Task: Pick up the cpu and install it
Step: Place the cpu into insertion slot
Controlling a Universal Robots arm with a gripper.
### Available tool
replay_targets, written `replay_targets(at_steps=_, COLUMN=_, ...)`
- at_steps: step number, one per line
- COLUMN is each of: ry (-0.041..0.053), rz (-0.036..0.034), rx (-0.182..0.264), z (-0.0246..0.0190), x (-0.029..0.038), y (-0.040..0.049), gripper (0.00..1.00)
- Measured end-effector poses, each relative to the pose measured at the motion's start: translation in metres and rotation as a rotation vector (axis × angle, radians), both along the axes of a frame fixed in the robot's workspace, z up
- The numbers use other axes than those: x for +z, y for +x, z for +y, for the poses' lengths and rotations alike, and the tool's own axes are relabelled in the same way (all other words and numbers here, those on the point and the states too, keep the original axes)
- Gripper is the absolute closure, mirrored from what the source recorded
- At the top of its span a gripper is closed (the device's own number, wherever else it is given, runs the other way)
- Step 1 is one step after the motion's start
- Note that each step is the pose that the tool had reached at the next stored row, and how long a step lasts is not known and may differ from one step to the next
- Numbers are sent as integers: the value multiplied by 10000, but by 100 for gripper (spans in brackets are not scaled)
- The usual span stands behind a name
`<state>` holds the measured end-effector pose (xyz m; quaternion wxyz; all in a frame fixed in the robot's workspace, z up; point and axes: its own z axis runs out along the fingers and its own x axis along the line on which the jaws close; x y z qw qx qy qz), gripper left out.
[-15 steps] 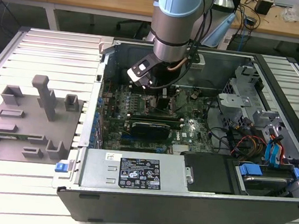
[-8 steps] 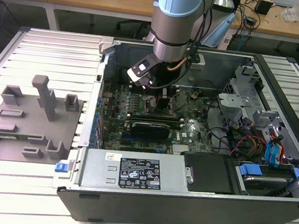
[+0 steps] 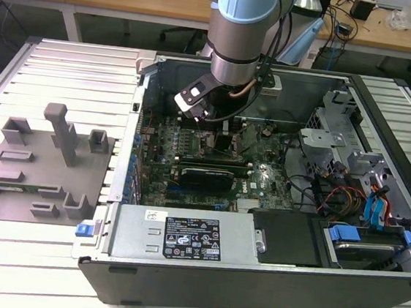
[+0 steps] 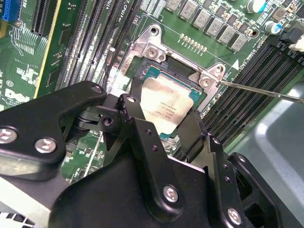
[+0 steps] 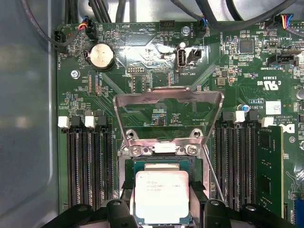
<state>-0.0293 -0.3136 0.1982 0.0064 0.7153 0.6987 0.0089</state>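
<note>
Inside the case (image 3: 249, 295), above one socket (image 5: 161, 148) — the tool's (image 5: 161, 189) two fingers (image 5: 127, 192) clamp one cpu (image 5: 162, 199).

The hinged load plate (image 5: 168, 102) stood raised just beyond the pincer (image 5: 161, 190); memory slots (image 5: 88, 161) walled both its sides, and a thin lever (image 4: 266, 90) ran near. Above it the computer case (image 3: 249, 295) lay open.
</note>
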Motion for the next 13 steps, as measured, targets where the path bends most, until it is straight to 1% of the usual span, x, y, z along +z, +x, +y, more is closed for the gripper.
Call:
replay_targets(at_steps=10, ry=-3, rz=2, rx=-11, z=-8, x=1, y=0, gripper=45)
replay_targets(at_steps=13, ry=-3, rz=1, rx=85, z=-8, x=1, y=0, gripper=45)
